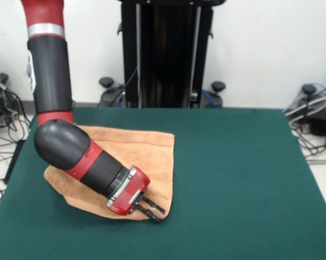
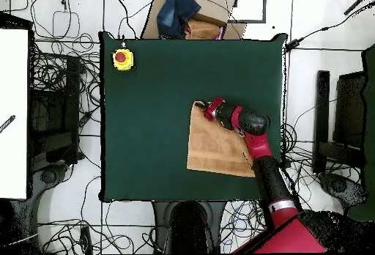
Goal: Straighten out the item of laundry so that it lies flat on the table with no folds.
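Note:
The orange-tan towel (image 1: pixel 133 154) lies on the left half of the dark green table (image 1: pixel 238 179). Its outline is uneven, with a rounded edge at the near left, and part of it is hidden under my arm. In the overhead view the towel (image 2: pixel 216 149) is a narrow four-sided patch right of the table's (image 2: pixel 146 142) middle. My gripper (image 1: pixel 153 211) is low over the towel's near right corner, tilted down towards the table. Its two black fingers (image 1: pixel 156 207) stand a little apart with the towel's edge between them. From above, the gripper (image 2: pixel 208 110) sits at the towel's far corner.
A yellow box with a red button (image 2: pixel 122 59) stands at one table corner. A cardboard box with blue cloth (image 2: pixel 187 14) lies beyond the table's far edge. The black pedestal (image 1: pixel 165 54) stands behind the table, and cables lie on the floor at both sides.

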`<action>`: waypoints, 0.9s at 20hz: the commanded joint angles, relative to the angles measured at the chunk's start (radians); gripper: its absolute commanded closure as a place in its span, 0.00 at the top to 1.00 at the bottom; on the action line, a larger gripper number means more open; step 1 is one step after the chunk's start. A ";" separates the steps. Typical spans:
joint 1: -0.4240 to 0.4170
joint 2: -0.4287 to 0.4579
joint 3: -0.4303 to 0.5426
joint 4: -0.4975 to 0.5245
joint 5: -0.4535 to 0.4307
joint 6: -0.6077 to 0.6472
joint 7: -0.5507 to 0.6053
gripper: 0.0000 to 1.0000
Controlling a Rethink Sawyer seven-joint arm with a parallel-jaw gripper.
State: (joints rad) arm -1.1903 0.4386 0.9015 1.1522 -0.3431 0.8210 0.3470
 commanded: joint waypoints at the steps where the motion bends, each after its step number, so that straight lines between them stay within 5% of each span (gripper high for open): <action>1: 0.001 0.105 0.013 0.063 -0.008 -0.158 -0.030 0.00; 18: -0.012 0.129 -0.020 0.081 -0.014 -0.270 0.021 0.00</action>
State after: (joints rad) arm -1.2310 0.5031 0.9028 1.2643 -0.3485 0.6358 0.3470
